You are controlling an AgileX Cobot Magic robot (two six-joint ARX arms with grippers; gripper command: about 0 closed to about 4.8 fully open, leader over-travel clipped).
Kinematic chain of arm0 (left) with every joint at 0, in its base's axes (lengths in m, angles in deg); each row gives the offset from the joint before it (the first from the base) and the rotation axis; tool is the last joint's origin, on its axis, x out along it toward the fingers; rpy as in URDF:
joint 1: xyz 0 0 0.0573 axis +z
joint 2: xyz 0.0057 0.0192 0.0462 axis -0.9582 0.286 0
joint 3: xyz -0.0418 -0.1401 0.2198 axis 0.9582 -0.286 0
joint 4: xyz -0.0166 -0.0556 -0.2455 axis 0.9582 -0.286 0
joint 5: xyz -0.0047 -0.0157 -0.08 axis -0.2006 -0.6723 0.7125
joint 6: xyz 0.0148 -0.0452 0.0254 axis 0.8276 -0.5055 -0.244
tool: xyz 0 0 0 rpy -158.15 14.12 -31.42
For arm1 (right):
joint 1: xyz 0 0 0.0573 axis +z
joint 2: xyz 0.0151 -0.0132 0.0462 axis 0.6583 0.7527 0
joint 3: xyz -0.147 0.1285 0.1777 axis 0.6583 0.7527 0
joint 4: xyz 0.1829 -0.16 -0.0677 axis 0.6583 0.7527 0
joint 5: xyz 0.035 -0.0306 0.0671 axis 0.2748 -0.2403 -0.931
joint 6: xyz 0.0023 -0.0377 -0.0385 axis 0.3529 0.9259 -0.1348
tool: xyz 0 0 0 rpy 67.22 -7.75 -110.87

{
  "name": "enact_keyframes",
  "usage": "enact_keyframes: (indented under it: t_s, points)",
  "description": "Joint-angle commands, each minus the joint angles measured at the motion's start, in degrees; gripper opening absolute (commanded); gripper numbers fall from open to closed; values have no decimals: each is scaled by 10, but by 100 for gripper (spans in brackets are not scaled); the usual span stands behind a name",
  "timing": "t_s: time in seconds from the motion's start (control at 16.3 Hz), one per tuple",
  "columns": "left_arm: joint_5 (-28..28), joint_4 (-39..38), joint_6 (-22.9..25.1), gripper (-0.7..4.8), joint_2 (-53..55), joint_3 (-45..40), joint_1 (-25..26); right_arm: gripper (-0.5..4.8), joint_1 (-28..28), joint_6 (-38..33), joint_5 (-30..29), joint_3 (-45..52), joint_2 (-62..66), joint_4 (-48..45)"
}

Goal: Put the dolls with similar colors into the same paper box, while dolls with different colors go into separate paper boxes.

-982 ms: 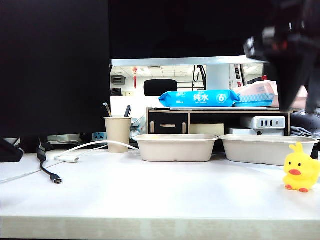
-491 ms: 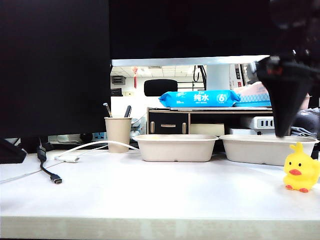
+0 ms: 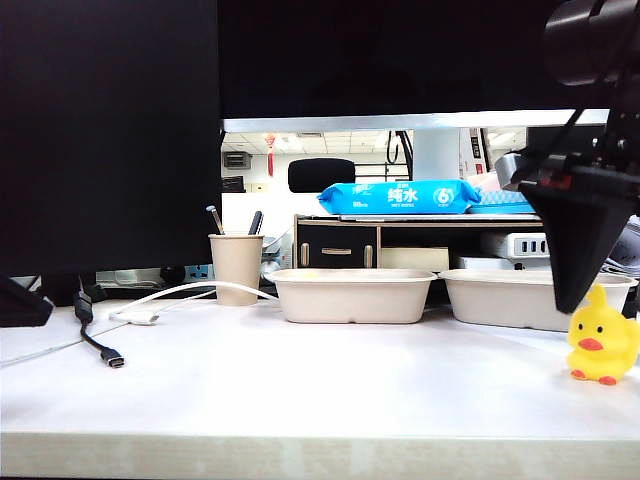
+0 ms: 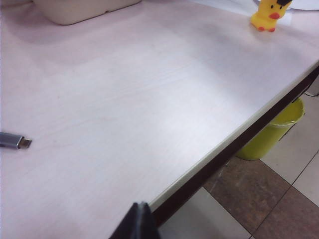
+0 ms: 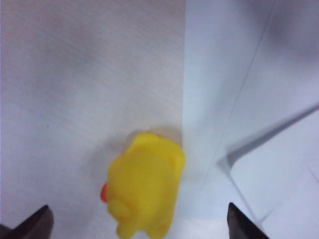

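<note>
One doll, a yellow rubber duck (image 3: 603, 345), stands on the white table at the far right, in front of the right paper box (image 3: 520, 298). The other paper box (image 3: 350, 295) sits beside it at mid-table. I cannot see inside either box. My right gripper (image 5: 139, 224) hangs open just above the duck (image 5: 144, 191), its fingertips wide on both sides without touching it; one dark finger (image 3: 575, 240) points down beside the duck. My left gripper (image 4: 140, 219) is shut on nothing, over the table's front edge, far from the duck (image 4: 269, 12).
A tan paper cup (image 3: 236, 265) holding pens stands left of the boxes. White and black cables (image 3: 110, 350) lie at the left, with a USB plug (image 4: 15, 141). Behind the boxes is a shelf with blue wipes (image 3: 400, 197). A green bin (image 4: 271, 132) stands below the table edge.
My right gripper has come down from the top right to just above the duck, and its jaws have spread wide. The duck and boxes have not moved.
</note>
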Motion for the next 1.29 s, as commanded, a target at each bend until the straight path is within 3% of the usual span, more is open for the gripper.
enact_keyframes:
  t_s: [0.06,0.31,0.61,0.98,1.04,1.29]
  points:
    - [2,8,1,-5,0,2,0,473,0,1,-3,4,5,-35]
    - [2,8,1,-5,0,2,0,472,4,1,-3,4,47,-36]
    - [2,8,1,-5,0,2,0,471,47,1,2,4,69,-64]
    - [2,8,1,-5,0,2,0,457,49,-2,76,5,73,-42]
    - [2,8,1,-5,0,2,0,447,49,-2,76,5,73,-40]
    - [2,8,1,-5,0,2,0,299,49,-2,75,5,73,-33]
